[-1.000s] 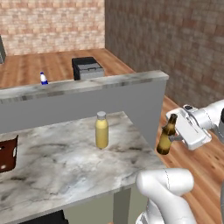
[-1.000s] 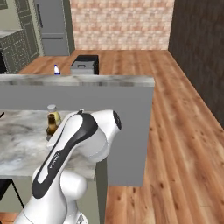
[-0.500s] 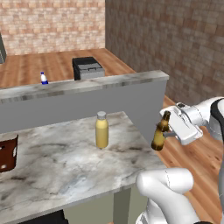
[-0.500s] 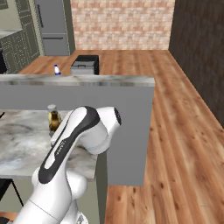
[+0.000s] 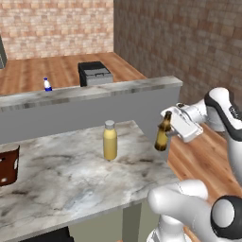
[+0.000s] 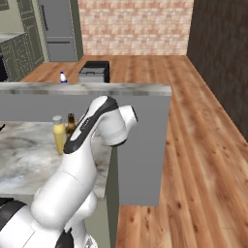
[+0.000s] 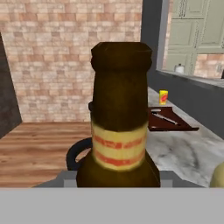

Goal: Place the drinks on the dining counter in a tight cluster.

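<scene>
Currently tool (image 5: 171,133) grips slim dark brown glass bottle (image 5: 162,134) off marble desk's (image 5: 66,175) right edge, tall yellow bottle (image 5: 109,141) already on it, small blue-and-white bottle (image 5: 47,84) left on floor beyond far ledge.

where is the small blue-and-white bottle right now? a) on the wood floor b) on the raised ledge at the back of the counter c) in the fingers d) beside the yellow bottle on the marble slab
a: the small blue-and-white bottle stands on the wood floor behind the raised ledge, apart from the yellow bottle on the slab, while the gripper holds the brown bottle.
</scene>
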